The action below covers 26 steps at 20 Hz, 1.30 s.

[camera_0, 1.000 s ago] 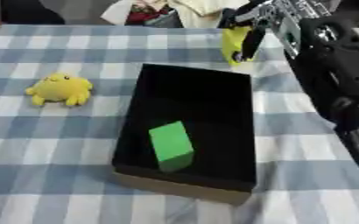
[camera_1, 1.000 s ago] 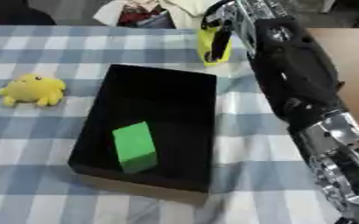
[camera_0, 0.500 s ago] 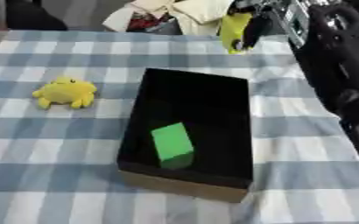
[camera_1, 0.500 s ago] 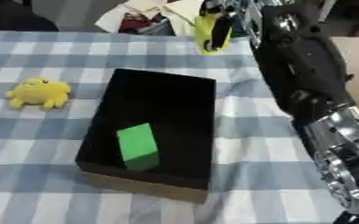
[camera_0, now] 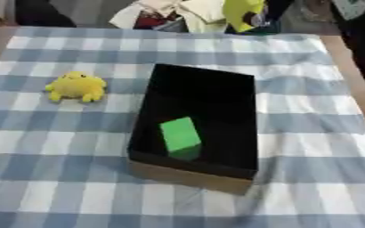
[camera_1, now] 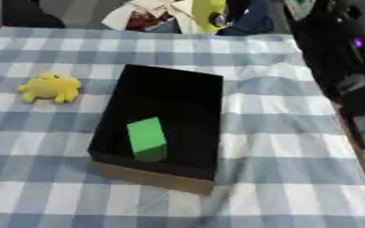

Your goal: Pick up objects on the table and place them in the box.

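A black open box [camera_0: 205, 95] with brown outer walls stands in the middle of the checked cloth, and a green block [camera_0: 179, 135] lies inside it. A yellow plush toy [camera_0: 76, 86] sits on the cloth to the box's left. At the top edge, beyond the box's far right corner, my right hand [camera_1: 234, 12] is curled round a yellow-green object [camera_0: 242, 10] held up off the table; the hand is partly cut off by the edge. Its black arm [camera_1: 343, 58] runs down the right side. My left hand does not show.
A blue and white checked cloth [camera_0: 61, 147] covers the table. A heap of pale and red things [camera_0: 166, 15] lies past the far edge. The bare brown table edge [camera_0: 357, 84] shows on the right.
My right hand has lifted the yellow-green object from the cloth by the box's far right corner up to the top of the view. The picture has also shifted.
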### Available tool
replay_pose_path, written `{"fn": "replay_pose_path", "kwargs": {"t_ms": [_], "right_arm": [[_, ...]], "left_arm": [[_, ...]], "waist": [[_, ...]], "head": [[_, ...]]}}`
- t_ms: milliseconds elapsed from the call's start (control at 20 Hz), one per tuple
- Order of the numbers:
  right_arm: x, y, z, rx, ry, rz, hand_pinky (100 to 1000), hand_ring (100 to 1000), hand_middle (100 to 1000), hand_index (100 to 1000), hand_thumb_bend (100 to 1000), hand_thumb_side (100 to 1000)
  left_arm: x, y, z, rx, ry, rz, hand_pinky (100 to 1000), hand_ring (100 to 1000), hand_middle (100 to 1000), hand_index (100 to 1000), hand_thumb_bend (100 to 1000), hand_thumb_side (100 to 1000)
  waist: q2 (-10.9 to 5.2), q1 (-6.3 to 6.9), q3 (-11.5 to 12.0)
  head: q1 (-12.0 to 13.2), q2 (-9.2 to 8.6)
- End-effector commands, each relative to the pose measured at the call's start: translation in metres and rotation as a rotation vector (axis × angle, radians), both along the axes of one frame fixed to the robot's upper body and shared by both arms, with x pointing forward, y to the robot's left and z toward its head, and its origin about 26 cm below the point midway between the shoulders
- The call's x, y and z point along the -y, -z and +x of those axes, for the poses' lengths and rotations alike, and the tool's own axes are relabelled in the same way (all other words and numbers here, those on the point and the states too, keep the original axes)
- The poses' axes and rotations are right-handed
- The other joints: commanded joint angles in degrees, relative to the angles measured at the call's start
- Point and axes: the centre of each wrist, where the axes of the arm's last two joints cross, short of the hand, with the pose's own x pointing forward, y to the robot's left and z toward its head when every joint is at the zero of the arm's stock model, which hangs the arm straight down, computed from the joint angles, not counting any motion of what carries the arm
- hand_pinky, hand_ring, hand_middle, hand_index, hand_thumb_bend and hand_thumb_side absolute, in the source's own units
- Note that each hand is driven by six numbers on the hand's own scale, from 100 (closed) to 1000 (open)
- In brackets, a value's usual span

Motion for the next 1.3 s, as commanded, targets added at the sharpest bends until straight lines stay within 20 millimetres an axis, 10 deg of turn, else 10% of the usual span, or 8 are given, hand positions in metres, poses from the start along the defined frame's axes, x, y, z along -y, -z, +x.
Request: {"fn": "replay_pose_path", "kwargs": {"t_ms": [50,650,1300], "right_arm": [[0.001,-0.019,-0.028,0.055,-0.114,0.004,937,908,811,819,100,313],[-0.014,0.012,-0.086,-0.012,-0.346,-0.001,927,902,807,831,100,360],[-0.027,0.057,-0.091,-0.129,-0.351,0.024,919,899,800,828,100,425]], "left_arm": [[-0.004,-0.009,-0.003,0.029,-0.015,0.03,576,702,678,830,100,776],[-0.003,-0.011,-0.003,0.038,-0.013,0.022,576,703,678,829,100,782],[0.0,-0.009,-0.002,0.035,-0.005,0.006,574,703,678,829,100,782]], "waist": [[-1.53,0.08,0.02],[-1.68,0.3,0.14],[-1.02,1.46,0.59]], "head": [[0.46,0.73],[0.33,1.27],[-1.23,0.85]]}}
